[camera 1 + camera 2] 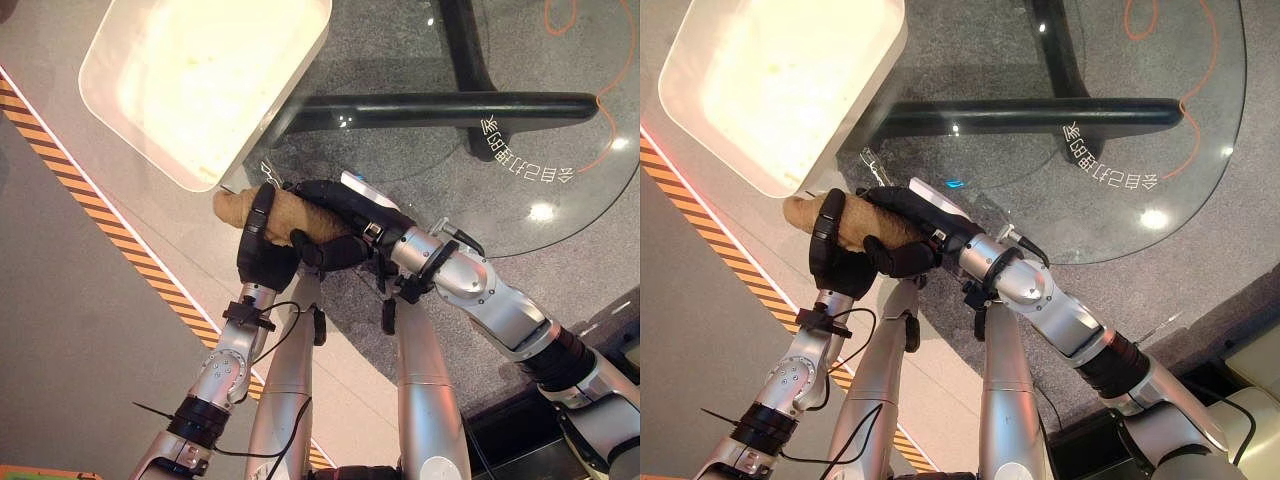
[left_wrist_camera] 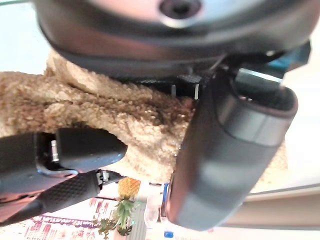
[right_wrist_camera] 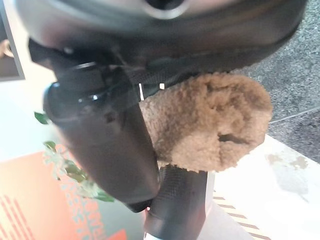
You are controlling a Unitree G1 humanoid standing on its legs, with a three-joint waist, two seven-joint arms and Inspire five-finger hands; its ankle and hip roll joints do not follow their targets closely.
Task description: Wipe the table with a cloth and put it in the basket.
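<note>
I hold the cloth (image 1: 300, 213) in both hands, just off the near edge of the glass desk (image 1: 520, 130). It is a tan, fleecy thing, bunched into a thick roll, and it hangs in the air between my palms, not lying on the glass.

My left hand (image 1: 262, 250) comes up from below, and its fingers (image 1: 258, 222) curl over the roll near its left end, so a stub of cloth pokes out past them toward the basket (image 1: 120, 90). In my left wrist view the fleece (image 2: 100, 110) presses against my palm, with my thumb (image 2: 225, 150) set across it and my fingers closed on it from the other side.

My right hand (image 1: 345, 225) reaches in from the right and clamps the other end of the roll. In my right wrist view the rounded end of the cloth (image 3: 210, 120) sticks out free, and the fingers wrap it from beneath. My two hands touch each other around the roll.

The basket is a white, shallow, rounded-corner tub standing at the desk's far left corner. Its near corner is just beyond the cloth's left end, and I cannot tell whether they touch. Through the glass I see the desk's dark base (image 1: 440, 105) and the grey carpet.
</note>
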